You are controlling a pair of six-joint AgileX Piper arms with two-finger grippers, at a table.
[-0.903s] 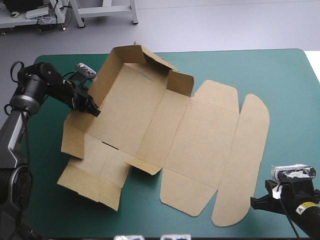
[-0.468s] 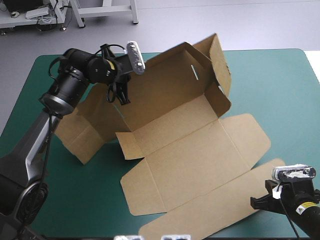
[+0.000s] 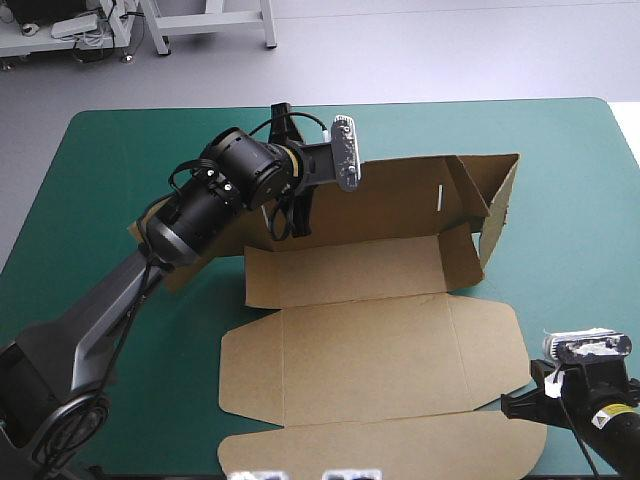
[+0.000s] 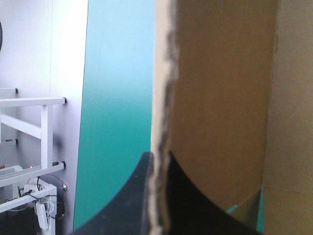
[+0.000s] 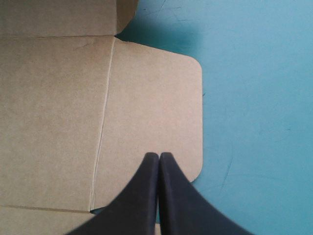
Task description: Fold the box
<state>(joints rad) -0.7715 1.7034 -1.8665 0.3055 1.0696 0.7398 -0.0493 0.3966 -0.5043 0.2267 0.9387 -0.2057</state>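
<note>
The brown box [image 3: 380, 330] lies partly open on the teal-green cover. Its long back wall [image 3: 400, 205] stands upright, with a side flap [image 3: 495, 215] bent forward at the right end. Flat panels and a rounded lid flap stretch toward the table's near edge. My left gripper [image 3: 285, 218] is shut on the left end of that wall. In the left wrist view the board's raw edge [image 4: 164, 98] runs between the black fingers [image 4: 183, 196]. My right gripper [image 3: 512, 404] is shut and holds nothing. It hovers over a rounded corner of a flat panel [image 5: 161, 107], near the table's front right corner.
A further flap of the box [image 3: 150, 228] pokes out behind my left arm. Bare teal-green cover [image 3: 110, 170] lies at the left, and more [image 3: 580, 230] lies to the right of the box. The table's far edge [image 3: 400, 103] is just beyond the raised wall.
My left gripper has swung right and away, turning the box with it. The gripped wall now stands along the far side and the flat panels face the near edge. The right arm stayed put.
</note>
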